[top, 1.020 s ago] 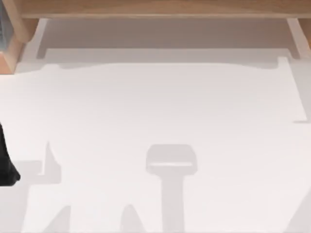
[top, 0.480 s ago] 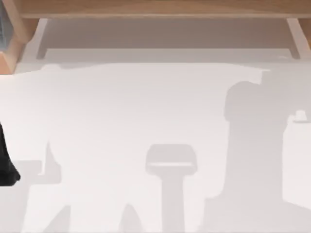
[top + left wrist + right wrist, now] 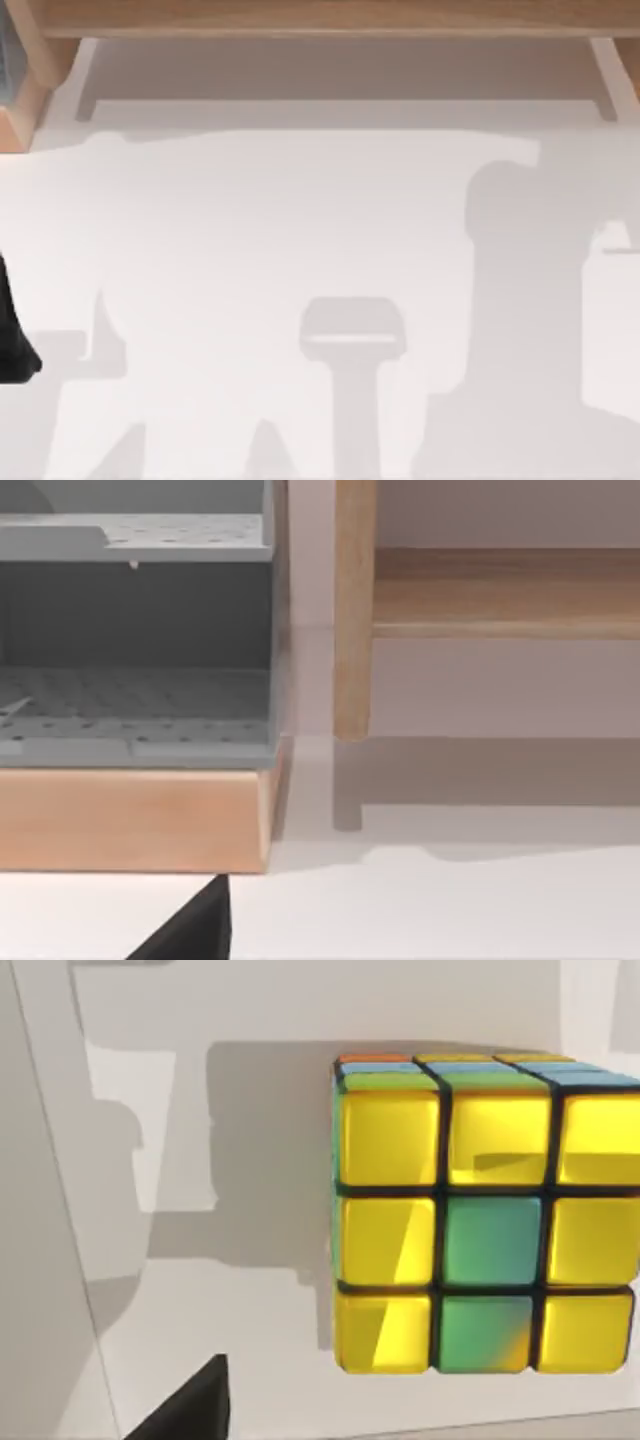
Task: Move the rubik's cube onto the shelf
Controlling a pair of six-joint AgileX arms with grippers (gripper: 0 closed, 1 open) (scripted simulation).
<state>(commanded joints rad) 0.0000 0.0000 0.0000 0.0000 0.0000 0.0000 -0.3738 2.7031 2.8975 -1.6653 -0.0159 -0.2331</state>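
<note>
While nothing let me tell how either arm's jaws stood, the right wrist view looked close on the rubik's cube [image 3: 487, 1215], its near face mostly yellow squares with two green ones, blue and orange along its upper edge, and the white bench [image 3: 300, 230] lay behind it under grey shadows. At the top view's left edge a dark part of the left arm [image 3: 12, 335] stood. Along that view's far side ran the tan wooden shelf [image 3: 330, 18] on pale uprights, and a grey perforated rack [image 3: 135, 640] sat beside it on a wooden base.
</note>
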